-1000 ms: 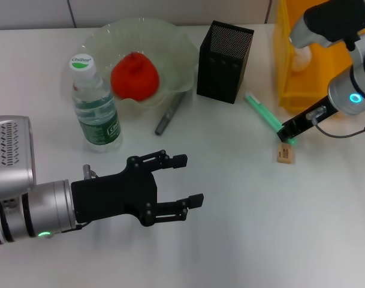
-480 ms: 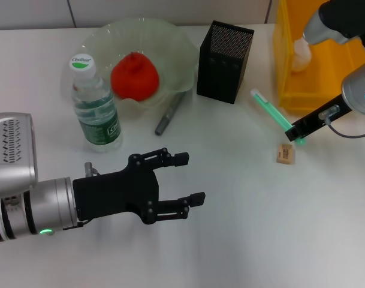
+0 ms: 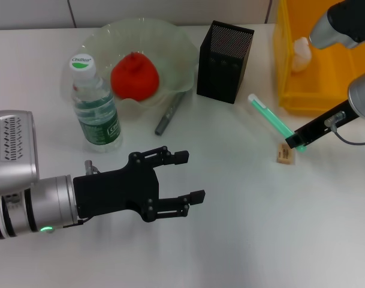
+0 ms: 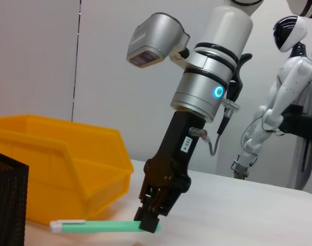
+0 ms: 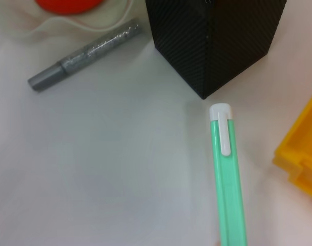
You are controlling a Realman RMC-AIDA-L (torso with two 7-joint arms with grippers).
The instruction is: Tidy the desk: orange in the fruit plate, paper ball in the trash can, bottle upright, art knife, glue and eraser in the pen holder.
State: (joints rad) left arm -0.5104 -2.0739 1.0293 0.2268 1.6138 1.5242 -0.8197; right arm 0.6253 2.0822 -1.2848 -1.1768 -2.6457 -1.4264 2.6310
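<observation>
Holding: right gripper (image 3: 297,142) clamps green art knife (image 3: 271,118), between pen holder (image 3: 225,53) and trash can (image 3: 317,60).
Advice: tilt upright above holder first.
Idle: left gripper (image 3: 185,177), spread wide.

- The left arm (image 3: 26,207), at lower left of the head view, is a silver cylinder with a small green light and a boxy grey housing bearing a vented grille.
- Its left gripper (image 3: 183,177) is matte black, with linkage fingers and visible screws.
- The right arm (image 4: 209,84) is silver with black bands, a glowing blue ring, a grey cable and a white label on its black gripper body.
</observation>
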